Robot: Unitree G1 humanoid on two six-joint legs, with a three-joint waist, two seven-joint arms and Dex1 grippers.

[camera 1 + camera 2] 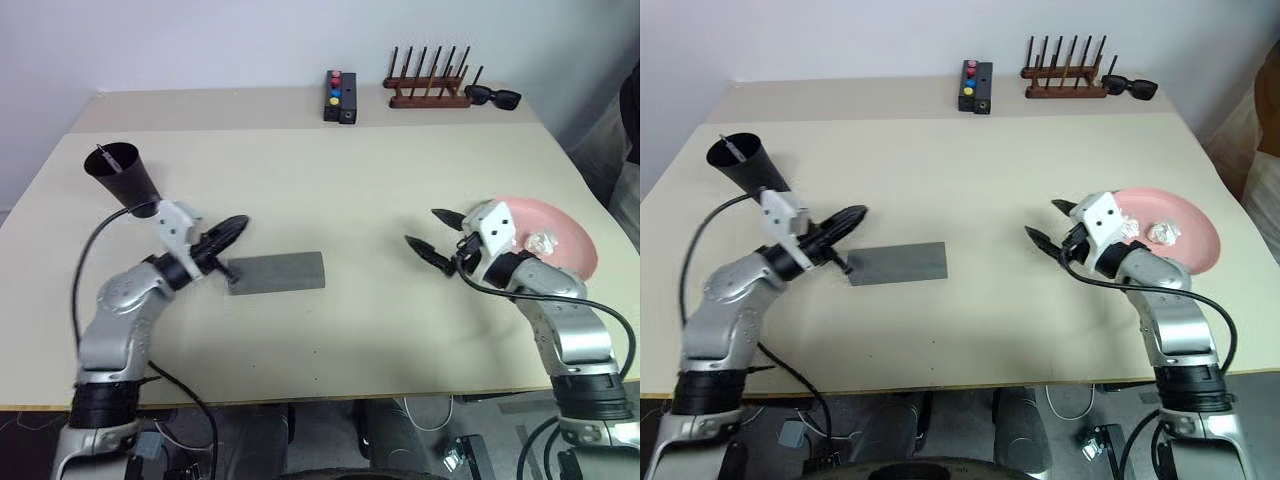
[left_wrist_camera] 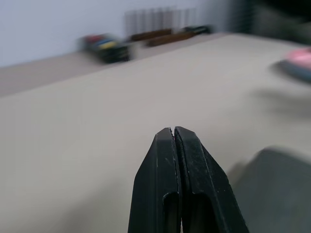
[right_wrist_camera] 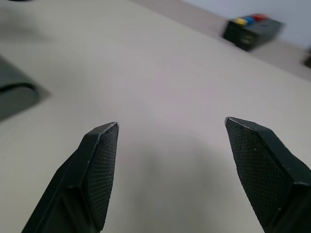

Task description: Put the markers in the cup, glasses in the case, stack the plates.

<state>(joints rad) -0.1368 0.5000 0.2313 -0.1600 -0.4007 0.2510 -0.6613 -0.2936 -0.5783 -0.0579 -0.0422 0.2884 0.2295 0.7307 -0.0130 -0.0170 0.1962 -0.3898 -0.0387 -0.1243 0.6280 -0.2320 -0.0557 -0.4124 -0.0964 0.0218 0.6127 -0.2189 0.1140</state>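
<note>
The black cup stands at the table's left with a slim marker poking out of its mouth. My left gripper is shut and empty, just left of the grey case, which lies closed at the middle of the table. In the left wrist view its fingertips press together. The pink plate sits at the right with a small crumpled shiny thing on it. My right gripper stands open and empty just left of that plate. The glasses are at the back right.
At the back of the table are a black box with coloured buttons, a wooden peg rack and black sunglasses. Bare tabletop lies between the case and the right gripper.
</note>
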